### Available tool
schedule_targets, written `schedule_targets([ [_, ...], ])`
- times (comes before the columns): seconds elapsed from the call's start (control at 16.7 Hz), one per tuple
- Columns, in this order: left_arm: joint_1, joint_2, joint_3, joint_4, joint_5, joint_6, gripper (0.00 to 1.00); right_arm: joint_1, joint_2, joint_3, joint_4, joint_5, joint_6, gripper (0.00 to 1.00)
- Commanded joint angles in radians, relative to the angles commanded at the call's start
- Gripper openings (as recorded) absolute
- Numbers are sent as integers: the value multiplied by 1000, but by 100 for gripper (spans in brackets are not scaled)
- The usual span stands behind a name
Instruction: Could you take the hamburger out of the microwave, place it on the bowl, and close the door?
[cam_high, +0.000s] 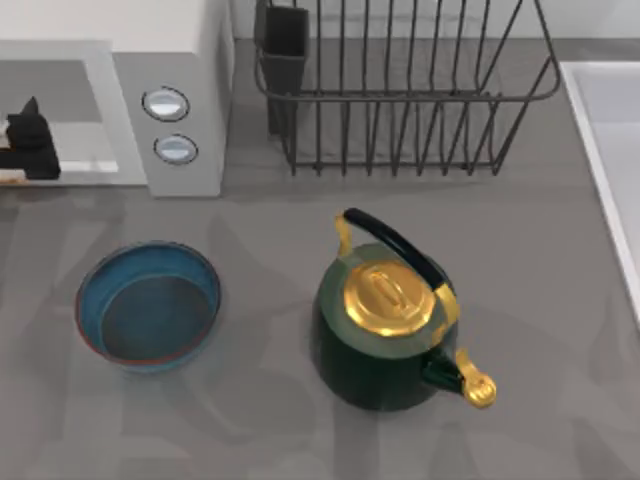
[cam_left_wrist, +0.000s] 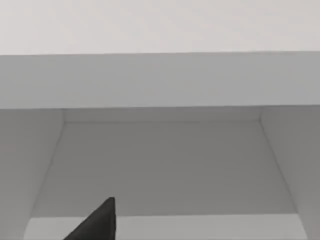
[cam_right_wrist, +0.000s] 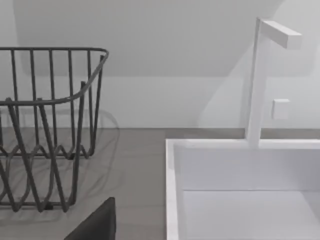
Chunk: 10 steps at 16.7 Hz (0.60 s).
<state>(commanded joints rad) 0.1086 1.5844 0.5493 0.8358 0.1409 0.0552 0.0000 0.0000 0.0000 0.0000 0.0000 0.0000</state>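
Observation:
The light-grey microwave (cam_high: 185, 60) stands at the table's back left, its two round knobs facing front. Its cavity (cam_left_wrist: 160, 165) is open and looks bare inside in the left wrist view. My left gripper (cam_high: 25, 140) is at the mouth of that cavity, at the top view's left edge. A thin orange-brown sliver (cam_high: 8, 178) lies just under it; I cannot tell whether it is the hamburger. The door is out of view. The blue bowl (cam_high: 148, 262) sits empty in front of the microwave. My right gripper (cam_right_wrist: 97, 222) hovers near the sink and dish rack.
A dark green and gold kettle (cam_high: 385, 320) stands mid-table, right of the bowl. A dark wire dish rack (cam_high: 400, 90) is at the back. A white sink (cam_right_wrist: 240, 190) with a tap (cam_right_wrist: 260, 75) lies along the right side.

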Motion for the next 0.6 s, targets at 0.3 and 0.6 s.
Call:
schedule_targets([
  [0.3, 36, 506, 159, 245, 40, 16, 100, 0, 0, 0, 0, 0, 0, 100],
  [0.6, 62, 804, 256, 395, 64, 26, 100, 0, 0, 0, 0, 0, 0, 100],
])
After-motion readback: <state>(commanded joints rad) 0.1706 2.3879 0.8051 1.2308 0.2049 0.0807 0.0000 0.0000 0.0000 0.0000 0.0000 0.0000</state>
